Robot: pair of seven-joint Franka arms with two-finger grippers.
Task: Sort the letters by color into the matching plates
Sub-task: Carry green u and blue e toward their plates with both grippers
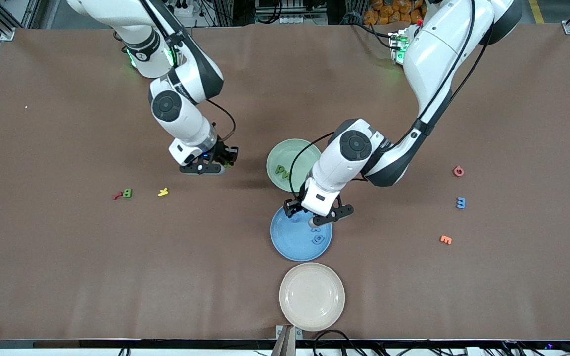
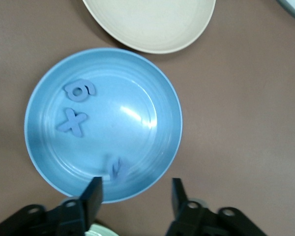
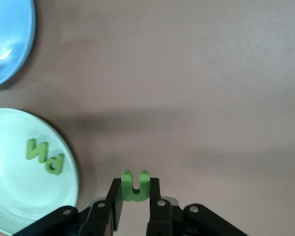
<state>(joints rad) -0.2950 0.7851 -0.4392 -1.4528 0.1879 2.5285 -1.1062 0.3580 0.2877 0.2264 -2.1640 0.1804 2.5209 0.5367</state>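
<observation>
Left tool (image 2: 135, 189) held over blue plate (image 2: 164, 98), jaws parted, nothing gripped; three blue letters (image 2: 78, 91) seen in plate. Right tool (image 3: 136, 199) clamped on green letter (image 3: 135, 186) above table (image 1: 67, 257) beside mint plate (image 3: 10, 196), two green letters (image 3: 45, 157) inside.

Plates: green plate (image 1: 285, 153), blue plate (image 1: 292, 242), beige plate (image 1: 311, 296) stacked down frame center on the worktop (image 1: 67, 272).
Green plate: two green letters (image 1: 282, 171).
Blue plate: blue letters (image 1: 317, 239).
Left gripper (image 1: 317, 217): over blue plate's upper edge.
Right gripper (image 1: 213, 163): center-left, over bare worktop.
Loose pieces: green B (image 1: 127, 193), yellow piece (image 1: 163, 192), blue piece (image 1: 460, 202).
</observation>
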